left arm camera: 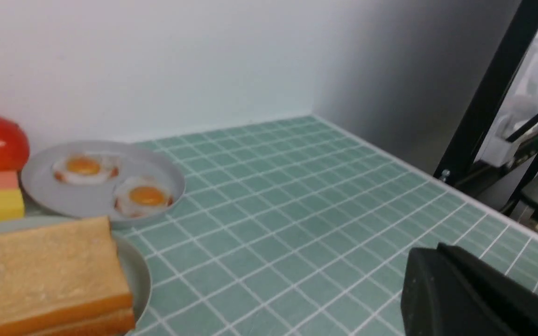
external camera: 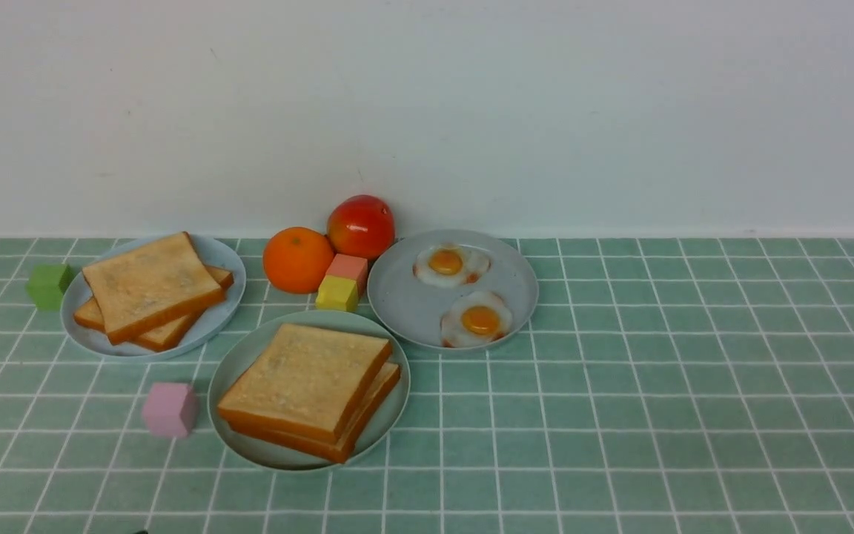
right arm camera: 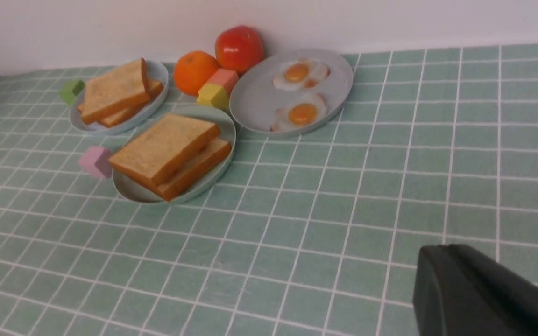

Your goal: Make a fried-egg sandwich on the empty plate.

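Two toast slices lie stacked as a sandwich (external camera: 308, 386) (right arm camera: 166, 149) (left arm camera: 40, 275) on the mint-green plate (external camera: 236, 360) (right arm camera: 133, 189) at the front centre. What lies between the slices is hidden. Two fried eggs (external camera: 451, 265) (external camera: 477, 319) rest on a grey plate (external camera: 412, 297) behind it to the right. Neither gripper shows in the front view. My left gripper (left arm camera: 436, 247) is shut and holds nothing, in front of the plates, nearer me. My right gripper (right arm camera: 444, 246) is also shut and holds nothing, over bare tiles well clear of the plates.
Two more toast slices (external camera: 153, 285) sit on a pale blue plate (external camera: 227, 256) at the back left. An orange (external camera: 298, 259), a red fruit (external camera: 361, 226), pink and yellow blocks (external camera: 342, 285), a green cube (external camera: 47, 285) and a pink cube (external camera: 169, 409) stand around the plates.
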Available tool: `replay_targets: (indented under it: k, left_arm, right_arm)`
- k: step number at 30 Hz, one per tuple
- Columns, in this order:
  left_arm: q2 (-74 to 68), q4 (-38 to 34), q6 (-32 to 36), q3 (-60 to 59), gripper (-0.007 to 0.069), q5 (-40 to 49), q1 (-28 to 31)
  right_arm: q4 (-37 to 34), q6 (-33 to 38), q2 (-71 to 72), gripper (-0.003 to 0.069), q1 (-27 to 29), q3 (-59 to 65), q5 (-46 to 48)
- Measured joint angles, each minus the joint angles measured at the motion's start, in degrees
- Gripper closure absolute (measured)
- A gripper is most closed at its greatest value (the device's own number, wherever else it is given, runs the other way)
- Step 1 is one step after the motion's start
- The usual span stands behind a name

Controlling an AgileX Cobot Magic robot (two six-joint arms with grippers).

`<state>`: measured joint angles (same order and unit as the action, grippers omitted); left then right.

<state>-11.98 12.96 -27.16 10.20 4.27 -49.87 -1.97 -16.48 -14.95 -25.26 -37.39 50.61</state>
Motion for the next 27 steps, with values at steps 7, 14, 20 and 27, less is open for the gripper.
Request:
replay_targets:
  k: [7,14,20,27]
  left_arm:
    - [0.0,0.0,0.0,0.0,0.0638,3.24,0.0]
    - [0.0,0.0,0.0,0.0,0.0637,4.48,-0.05]
    - [0.0,0.0,0.0,0.0,0.0634,4.6,-0.05]
    - [0.0,0.0,0.0,0.0,0.0627,5.0,-0.05]
  right_arm:
    - [0.04,0.01,0.0,0.0664,0.0,3.25,0.21]
    - [-0.47,5.89,4.83,0.0662,13.5,10.11,-7.15]
    - [-10.28,21.65,13.95,0.0662,25.52,28.56,-22.26]
    - [-10.88,24.5,15.55,0.0662,25.82,38.19,-28.0]
